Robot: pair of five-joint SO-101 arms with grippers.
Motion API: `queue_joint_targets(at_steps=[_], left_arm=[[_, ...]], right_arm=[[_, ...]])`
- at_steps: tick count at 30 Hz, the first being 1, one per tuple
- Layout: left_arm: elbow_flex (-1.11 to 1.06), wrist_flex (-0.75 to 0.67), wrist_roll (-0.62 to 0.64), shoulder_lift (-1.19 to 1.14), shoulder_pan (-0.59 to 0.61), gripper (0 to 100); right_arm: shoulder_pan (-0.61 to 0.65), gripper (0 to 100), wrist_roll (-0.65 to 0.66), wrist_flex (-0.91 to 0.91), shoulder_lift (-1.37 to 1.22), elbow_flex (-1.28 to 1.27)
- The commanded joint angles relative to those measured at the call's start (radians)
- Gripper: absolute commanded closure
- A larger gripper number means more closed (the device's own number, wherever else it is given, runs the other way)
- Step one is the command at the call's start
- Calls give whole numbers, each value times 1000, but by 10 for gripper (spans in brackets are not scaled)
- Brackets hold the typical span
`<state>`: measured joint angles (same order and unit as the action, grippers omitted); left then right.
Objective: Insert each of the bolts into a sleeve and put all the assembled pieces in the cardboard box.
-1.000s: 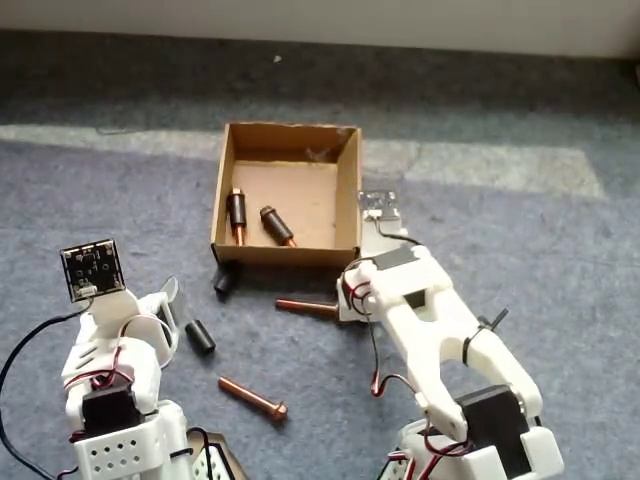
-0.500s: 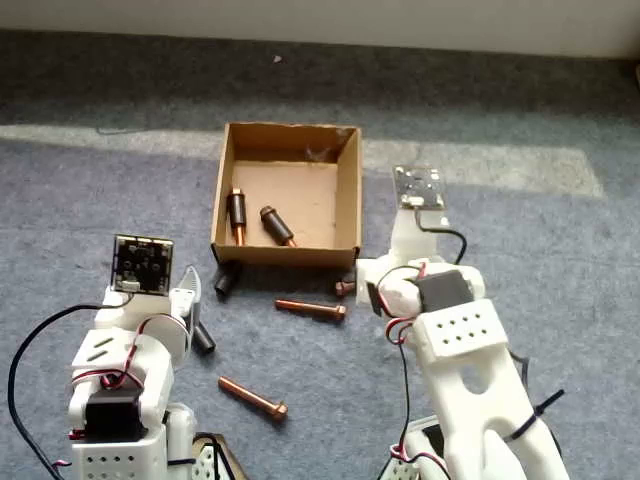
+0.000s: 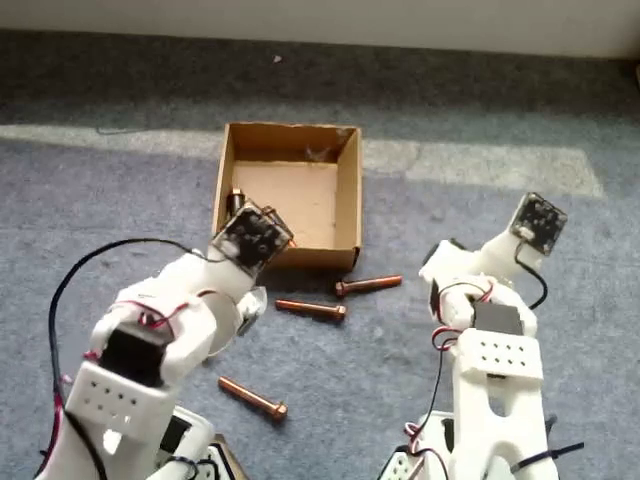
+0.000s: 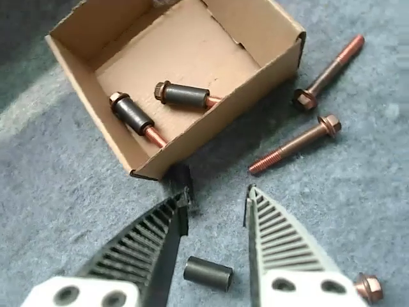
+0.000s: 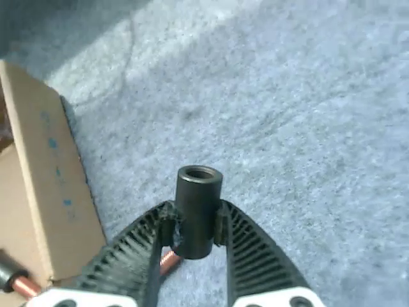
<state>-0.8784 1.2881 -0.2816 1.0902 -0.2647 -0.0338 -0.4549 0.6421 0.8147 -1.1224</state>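
The cardboard box holds two bolts with black sleeves on them. My left gripper hangs open just in front of the box's near wall, above a loose black sleeve lying on the carpet between its fingers. Another dark sleeve lies by the box's corner. Bare copper bolts lie in front of the box, and a third lies nearer the arms' bases. My right gripper is shut on an upright black sleeve, to the right of the box.
Everything rests on grey carpet. The left arm stretches over the box's front left corner and hides part of its inside. The right arm stands at the right. The carpet right of the box is open.
The left arm swung forward and right, over the sleeves in front of the box. The right arm pulled away to the right, uncovering a second bolt by the box.
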Motion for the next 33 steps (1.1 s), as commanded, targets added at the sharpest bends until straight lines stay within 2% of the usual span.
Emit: queue_joint_targets(at_steps=[1, 6, 12, 16, 24, 33], left_arm=[[176, 3, -147, -329, -77, 798], [272, -18, -241, -588, -142, 766], [329, -138, -322, -849, -206, 766], [383, -192, -342, -1001, -232, 766], [552, -192, -339, -1253, -240, 766], [641, -192, -341, -1434, -305, 953]], right_arm=[[-101, 994, -48, -71, 28, 10], [-180, 994, -95, -82, 28, 7], [-183, 994, -89, -133, 28, -56], [-185, 994, -89, -143, 30, -68], [-185, 994, -89, -143, 38, -68], [-185, 994, -89, -143, 38, -73]])
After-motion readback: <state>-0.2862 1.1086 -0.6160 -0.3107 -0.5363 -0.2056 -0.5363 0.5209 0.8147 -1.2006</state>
